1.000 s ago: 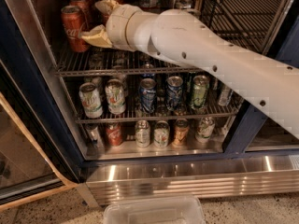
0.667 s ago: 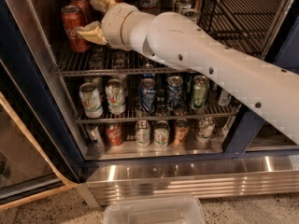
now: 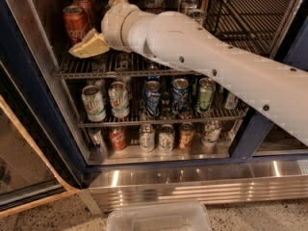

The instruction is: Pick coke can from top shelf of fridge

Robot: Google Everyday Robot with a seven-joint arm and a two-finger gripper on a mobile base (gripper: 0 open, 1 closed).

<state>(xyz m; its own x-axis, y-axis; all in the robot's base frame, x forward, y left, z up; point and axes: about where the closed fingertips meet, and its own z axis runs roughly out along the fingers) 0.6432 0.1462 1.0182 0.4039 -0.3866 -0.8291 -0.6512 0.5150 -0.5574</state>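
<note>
A red coke can [image 3: 75, 25] stands at the front left of the top shelf [image 3: 120, 72] of the fridge [image 3: 159, 184], with two more red cans [image 3: 83, 2] lined up behind it. My white arm reaches in from the right. Its tan gripper [image 3: 83, 48] hovers low over the shelf, immediately right of the front coke can and pointing at its lower half. I cannot make out whether it touches the can.
Silver cans [image 3: 188, 5] stand at the back of the top shelf, and bare wire rack [image 3: 250, 18] lies to the right. The two lower racks hold several mixed cans [image 3: 153, 97]. The open glass door [image 3: 29, 172] is at left. A clear plastic bin [image 3: 159, 218] sits on the floor.
The gripper has opened fully beside the front coke can, and the wrist has barely moved. The cans have not moved.
</note>
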